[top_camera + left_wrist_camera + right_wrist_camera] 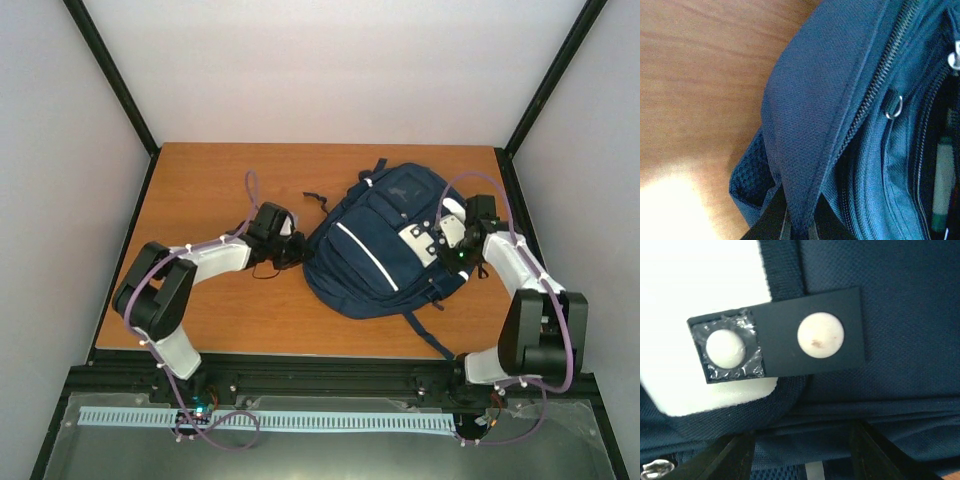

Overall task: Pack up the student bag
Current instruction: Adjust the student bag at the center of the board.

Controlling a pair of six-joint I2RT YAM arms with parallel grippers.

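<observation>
The student bag [370, 260], a navy backpack with a white stripe, lies on the wooden table [210, 180], right of centre. My left gripper [293, 247] sits at the bag's left edge. In the left wrist view this gripper [800, 227] is shut on a fold of the blue fabric [810, 130], beside a zipper [875, 90]. My right gripper [437, 243] hovers over the bag's right side by the white patch [700, 280]. Its dark fingers [742, 457] stand apart, open, with bag fabric lying across the gap of the gripper [805, 455].
A dark tab [810, 337] with two white round studs lies on the bag by the patch. A pocket [942, 185] gapes open with something white and green inside. A strap [430, 335] trails toward the table's near edge. Black frame posts flank the table.
</observation>
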